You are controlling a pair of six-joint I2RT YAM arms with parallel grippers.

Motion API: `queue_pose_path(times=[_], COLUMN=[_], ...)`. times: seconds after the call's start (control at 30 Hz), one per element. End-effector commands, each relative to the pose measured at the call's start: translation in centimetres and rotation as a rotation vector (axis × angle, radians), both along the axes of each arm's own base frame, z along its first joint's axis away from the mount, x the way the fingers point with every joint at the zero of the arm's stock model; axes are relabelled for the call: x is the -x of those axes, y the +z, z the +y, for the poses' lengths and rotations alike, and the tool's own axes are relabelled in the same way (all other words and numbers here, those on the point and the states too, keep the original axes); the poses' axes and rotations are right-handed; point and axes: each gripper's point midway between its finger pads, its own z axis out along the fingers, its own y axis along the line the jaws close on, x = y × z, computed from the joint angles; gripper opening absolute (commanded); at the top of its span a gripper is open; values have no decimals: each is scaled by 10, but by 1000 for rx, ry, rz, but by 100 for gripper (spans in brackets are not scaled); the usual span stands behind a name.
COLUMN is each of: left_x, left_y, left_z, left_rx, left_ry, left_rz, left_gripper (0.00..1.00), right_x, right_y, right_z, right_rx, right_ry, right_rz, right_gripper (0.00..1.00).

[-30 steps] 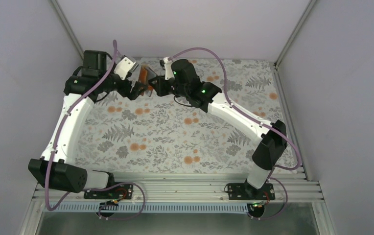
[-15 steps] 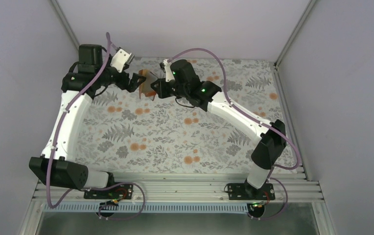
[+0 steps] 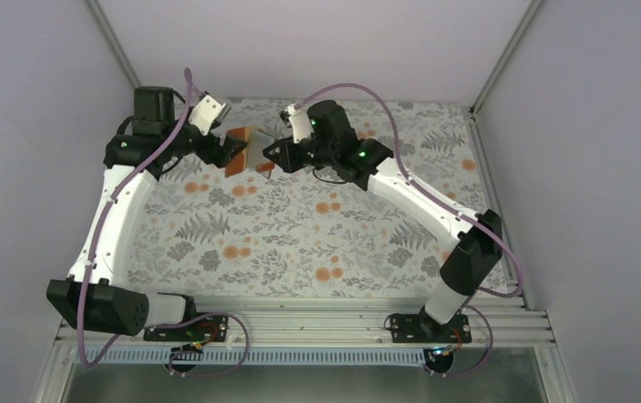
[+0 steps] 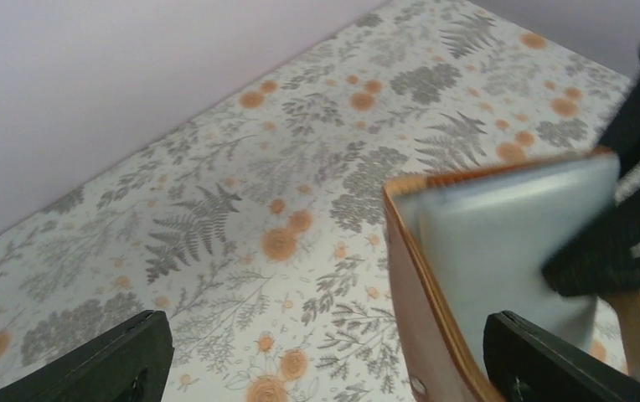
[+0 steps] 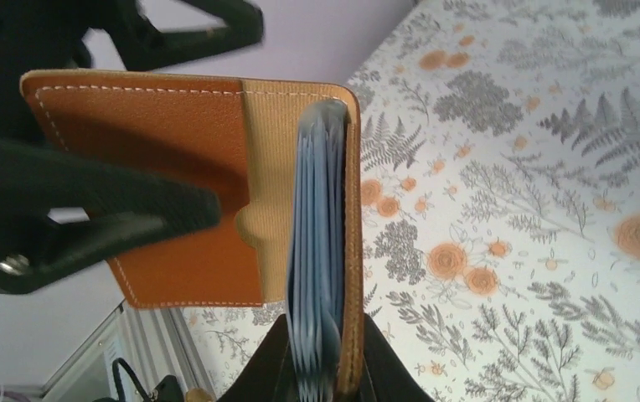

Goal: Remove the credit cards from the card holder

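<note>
Card holder swung open, flap toward left claw; right claw pinching.

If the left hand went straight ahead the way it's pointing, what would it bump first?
Probably the small brown leather card holder with grey-blue pockets, held up by the right hand; depth is hard to judge.

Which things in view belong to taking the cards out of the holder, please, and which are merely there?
Job in hand:
- card holder, held open in the air
- right gripper, shut on its pocket side
- left gripper, open, straddling its cover
- the credit cards cannot be made out

Merely there:
- floral table cover
- back wall
</note>
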Motion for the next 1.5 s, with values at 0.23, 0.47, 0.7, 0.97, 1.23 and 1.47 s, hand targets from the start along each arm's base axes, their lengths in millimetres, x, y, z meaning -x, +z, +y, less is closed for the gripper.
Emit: queue_pose_path(times=[0.23, 0.47, 0.7, 0.97, 1.23, 1.47], left_x=[41, 75, 90, 45, 47, 50], left_y=[5, 31, 48, 37, 40, 41], left_z=[-26, -49, -56, -31, -34, -35], left_rx=[68, 206, 263, 182, 205, 207], left_ry=[-226, -419, -491, -196, -213, -223], left_rz=[-29, -30, -40, -9, -4, -7], left_gripper=[47, 2, 2, 2, 2, 2], right_x=[53, 71, 69, 81, 71, 44], right_y=[80, 88, 92, 109, 118, 90], right_z=[-10, -31, -66, -53, -30, -23], right_rx=[-126, -137, -121, -180, -211, -126], right_ry=[302, 366, 285, 263, 155, 61], right_rz=[-251, -337, -413, -438, -436, -376], right_gripper=[4, 48, 75, 99, 91, 79])
